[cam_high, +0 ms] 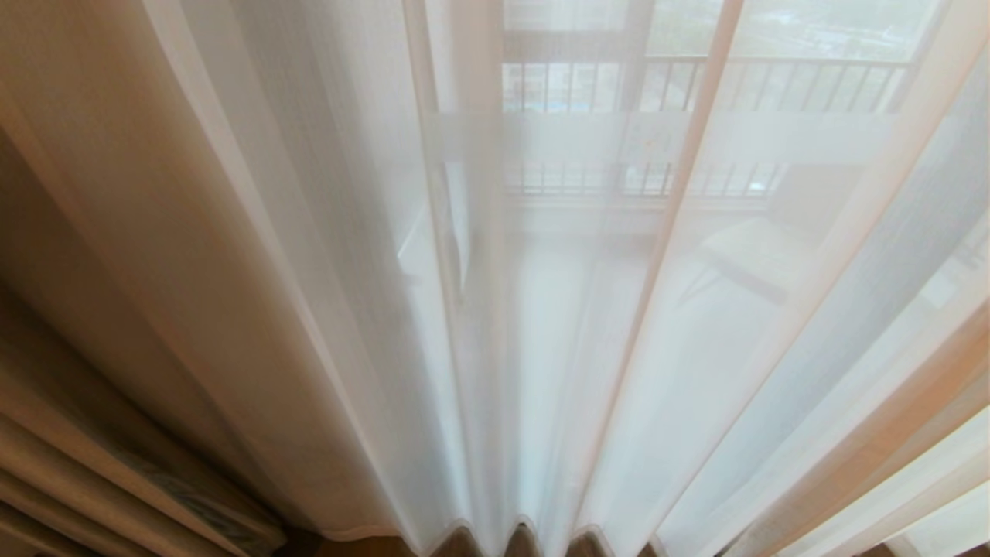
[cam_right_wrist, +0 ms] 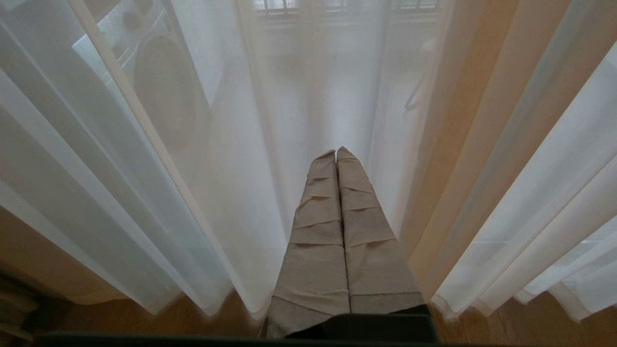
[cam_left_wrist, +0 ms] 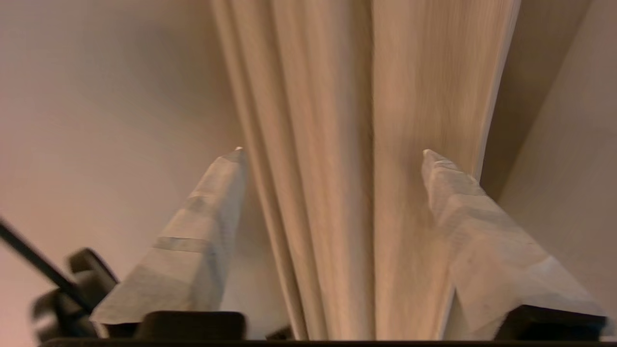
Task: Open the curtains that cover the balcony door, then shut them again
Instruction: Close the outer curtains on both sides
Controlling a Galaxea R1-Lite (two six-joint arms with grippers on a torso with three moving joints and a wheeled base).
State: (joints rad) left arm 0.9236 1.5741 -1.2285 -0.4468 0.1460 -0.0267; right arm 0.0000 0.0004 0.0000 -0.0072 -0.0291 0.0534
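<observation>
The white sheer curtains hang shut across the balcony door, whose frosted band shows dimly through them. Heavy beige drape folds are bunched at the left. In the left wrist view my left gripper is open, its fingers spread wide on either side of a bundle of beige drape folds without pinching it. My right gripper is shut with nothing in it, pointing at the sheers well above the floor. Neither arm shows in the head view.
A plain wall stands beside the beige drape. The wooden floor runs under the curtain hems. Through the sheers I make out a railing, a chair and a washing machine.
</observation>
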